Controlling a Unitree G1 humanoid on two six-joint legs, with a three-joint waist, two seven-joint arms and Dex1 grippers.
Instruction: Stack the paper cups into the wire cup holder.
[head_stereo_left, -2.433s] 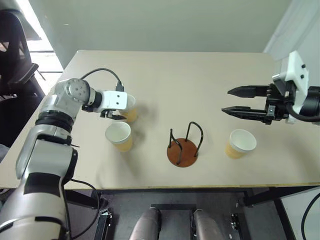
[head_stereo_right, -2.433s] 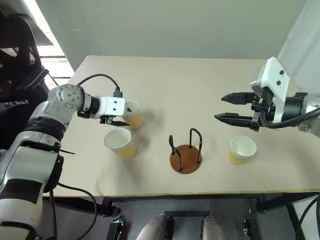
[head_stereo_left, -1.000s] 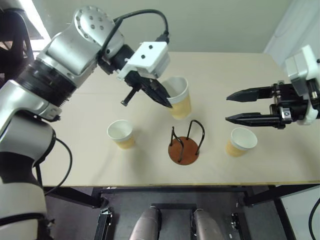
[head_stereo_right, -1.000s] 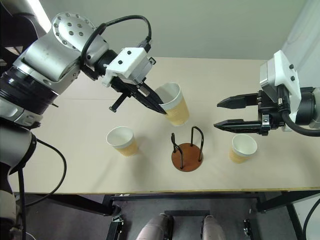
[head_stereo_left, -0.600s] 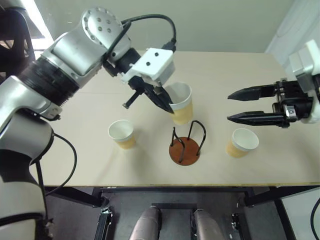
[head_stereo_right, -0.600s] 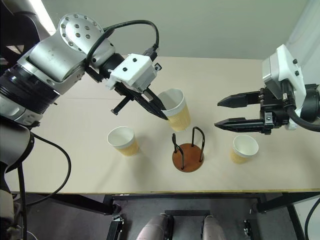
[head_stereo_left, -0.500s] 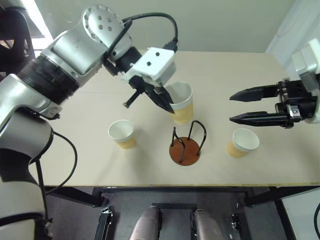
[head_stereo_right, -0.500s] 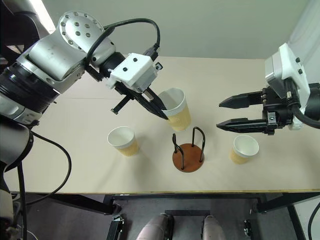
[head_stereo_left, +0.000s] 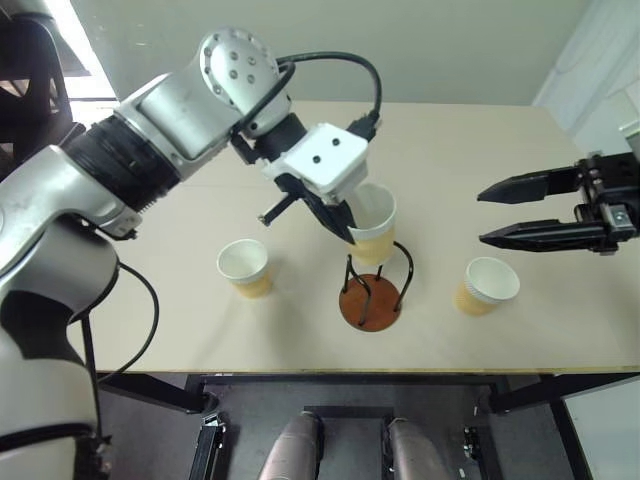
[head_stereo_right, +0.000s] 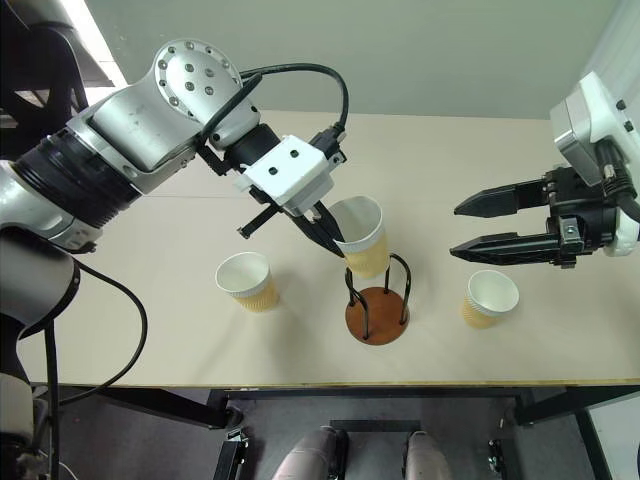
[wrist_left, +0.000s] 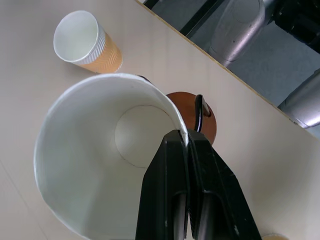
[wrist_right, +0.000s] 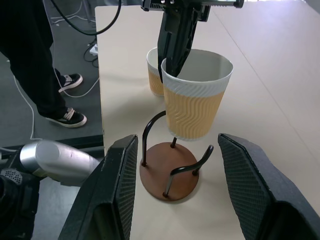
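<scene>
Left eye view, held cup (head_stereo_left: 374, 222) now lower, over wire holder (head_stereo_left: 372, 296)

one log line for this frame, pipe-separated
left gripper: shut on held cup rim, above wire cup holder, not seated | right gripper: open, empty | two other cups on table

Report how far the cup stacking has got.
Done: nothing yet; the holder has no cup seated in it. In hand: the left gripper pinches one cup by its rim just above the wire loops. Left: that cup, then the left cup and right cup on the table. The right gripper hangs open.
</scene>
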